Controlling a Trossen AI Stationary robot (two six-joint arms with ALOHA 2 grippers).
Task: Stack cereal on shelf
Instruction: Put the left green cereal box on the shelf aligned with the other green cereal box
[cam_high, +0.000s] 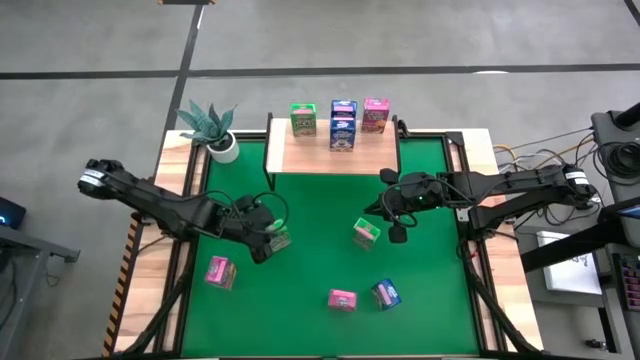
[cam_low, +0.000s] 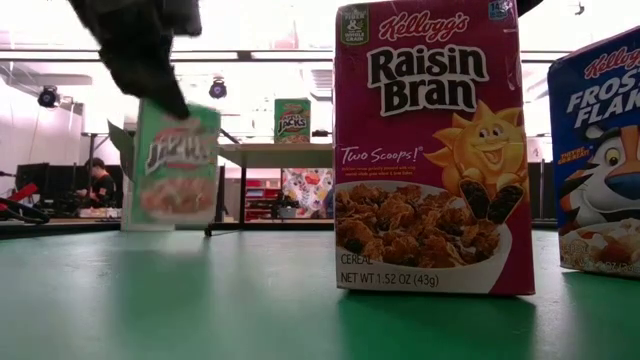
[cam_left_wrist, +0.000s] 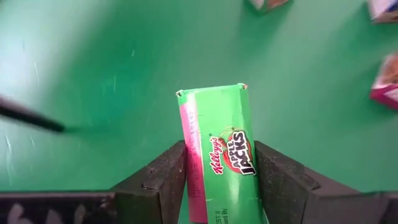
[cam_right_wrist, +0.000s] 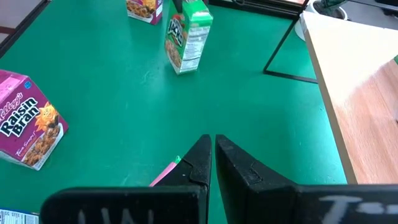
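Fingers of the left gripper (cam_left_wrist: 221, 180) pinch a green Apple Jacks box (cam_left_wrist: 219, 155), well in front of the shelf (cam_high: 333, 155). Just off the shelf's right front corner, the right gripper (cam_high: 397, 233) hangs with jaws pressed together.

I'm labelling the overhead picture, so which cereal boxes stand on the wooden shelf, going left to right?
Green box → blue box → pink box, all upright along the far edge of the shelf.
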